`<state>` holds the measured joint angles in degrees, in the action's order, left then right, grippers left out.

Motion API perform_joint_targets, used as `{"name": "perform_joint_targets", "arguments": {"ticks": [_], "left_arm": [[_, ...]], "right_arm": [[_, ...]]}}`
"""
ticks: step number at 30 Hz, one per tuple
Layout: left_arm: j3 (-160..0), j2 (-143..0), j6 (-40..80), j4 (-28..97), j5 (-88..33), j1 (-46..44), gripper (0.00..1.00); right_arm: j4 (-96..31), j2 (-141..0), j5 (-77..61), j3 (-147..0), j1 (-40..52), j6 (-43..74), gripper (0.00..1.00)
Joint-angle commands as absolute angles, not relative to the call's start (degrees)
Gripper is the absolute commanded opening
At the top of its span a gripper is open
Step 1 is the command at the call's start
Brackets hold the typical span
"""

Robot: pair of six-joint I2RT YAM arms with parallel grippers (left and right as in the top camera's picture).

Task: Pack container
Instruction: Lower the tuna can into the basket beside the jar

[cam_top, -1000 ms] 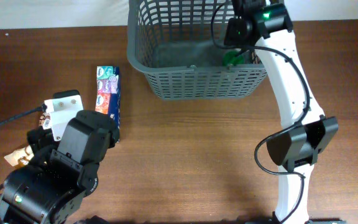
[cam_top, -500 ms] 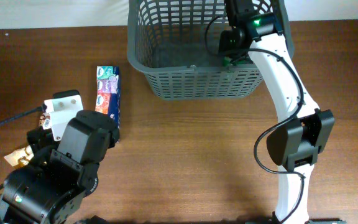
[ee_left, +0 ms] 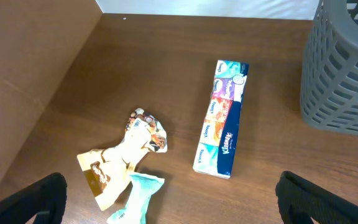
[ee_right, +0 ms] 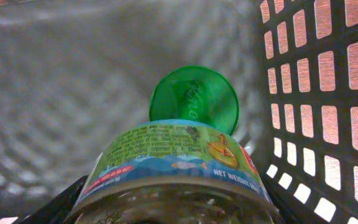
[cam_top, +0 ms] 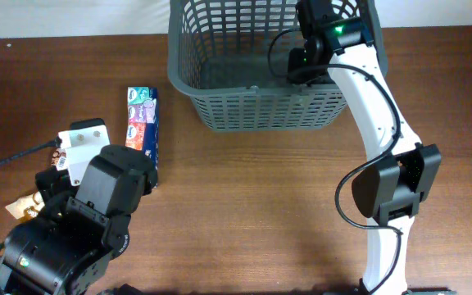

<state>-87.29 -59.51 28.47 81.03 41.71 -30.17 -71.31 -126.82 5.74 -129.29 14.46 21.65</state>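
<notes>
The long tissue pack (ee_left: 222,118) lying on the tabletop carries the brand name "Kleenex" in white script on its dark blue panel, seen in the left wrist view; the words on its other coloured panels are too small to read, there and from overhead. In the right wrist view the jar (ee_right: 179,168) has a green and blue label with "NET WEIGHT" in white along its lower right edge, the fine print above it illegible. The raised script on the green round item beyond the jar and the print on the crumpled wrappers (ee_left: 126,158) cannot be made out.
</notes>
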Motion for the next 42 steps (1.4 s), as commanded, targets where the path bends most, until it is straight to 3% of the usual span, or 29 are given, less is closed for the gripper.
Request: {"name": "perform_joint_targets", "arguments": {"ticks": [1, 15, 21, 25, 27, 30, 32, 35, 37, 42], "left_arm": [[-87.9, -59.5, 28.2, 81.1, 41.1, -29.8, 1.00], [-87.9, -59.5, 28.2, 81.1, 41.1, -29.8, 1.00], [-87.9, -59.5, 28.2, 81.1, 41.1, -29.8, 1.00], [-87.9, -59.5, 28.2, 81.1, 41.1, -29.8, 1.00], [-87.9, -59.5, 28.2, 81.1, 41.1, -29.8, 1.00], [-87.9, -59.5, 28.2, 81.1, 41.1, -29.8, 1.00], [-87.9, -59.5, 28.2, 81.1, 41.1, -29.8, 1.00], [-87.9, -59.5, 28.2, 81.1, 41.1, -29.8, 1.00], [-87.9, -59.5, 28.2, 81.1, 41.1, -29.8, 1.00], [-87.9, -59.5, 28.2, 81.1, 41.1, -29.8, 1.00]], "right_arm": [[-71.2, -127.1, 3.6, -129.2, 13.1, 21.2, 0.06], [-73.6, -133.4, 3.1, -129.1, 12.1, 21.2, 0.04], [-73.3, -133.6, 3.2, -129.1, 12.1, 21.2, 0.10], [-73.3, -133.6, 3.1, -129.1, 12.1, 21.2, 0.22], [-73.3, -133.6, 3.1, -129.1, 12.1, 21.2, 0.36], [-73.4, -133.6, 3.2, -129.1, 12.1, 21.2, 0.46], [-73.6, -133.6, 3.1, -129.1, 12.1, 21.2, 0.60], [-73.8, -133.6, 3.2, -129.1, 12.1, 21.2, 0.63], [-73.8, -133.6, 3.2, -129.1, 12.1, 21.2, 0.74], [-74.3, -133.6, 3.2, -129.1, 12.1, 21.2, 0.84]]}}
